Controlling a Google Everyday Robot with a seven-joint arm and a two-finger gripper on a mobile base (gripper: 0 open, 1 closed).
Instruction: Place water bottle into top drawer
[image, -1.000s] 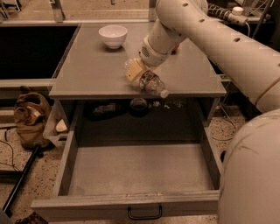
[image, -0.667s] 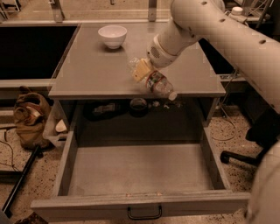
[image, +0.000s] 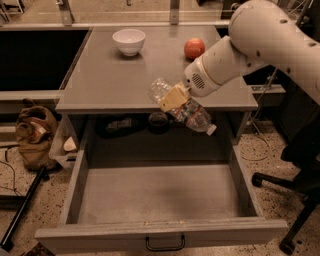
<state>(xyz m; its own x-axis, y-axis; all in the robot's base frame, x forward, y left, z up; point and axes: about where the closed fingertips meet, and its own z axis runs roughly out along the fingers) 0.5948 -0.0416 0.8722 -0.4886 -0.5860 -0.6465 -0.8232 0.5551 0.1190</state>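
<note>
My gripper (image: 173, 98) is shut on the water bottle (image: 192, 116), a clear crinkled bottle with a white cap and a red-edged label. The bottle lies tilted, cap pointing down and right, base up and left. It hangs in the air at the front edge of the grey tabletop (image: 100, 75), above the back of the top drawer (image: 155, 192). The drawer is pulled wide open, with a black handle (image: 165, 245) on its front panel, and nothing lies inside it.
A white bowl (image: 129, 41) and a red apple (image: 194, 48) stand on the tabletop at the back. Dark items lie on the shelf (image: 120, 125) under the tabletop. A brown bag (image: 35, 135) sits on the floor at left. An office chair base (image: 295, 200) stands at right.
The arm has lifted and swung right, uncovering the apple. The bottle has moved slightly right and forward with the gripper, now past the tabletop's front edge over the drawer.
</note>
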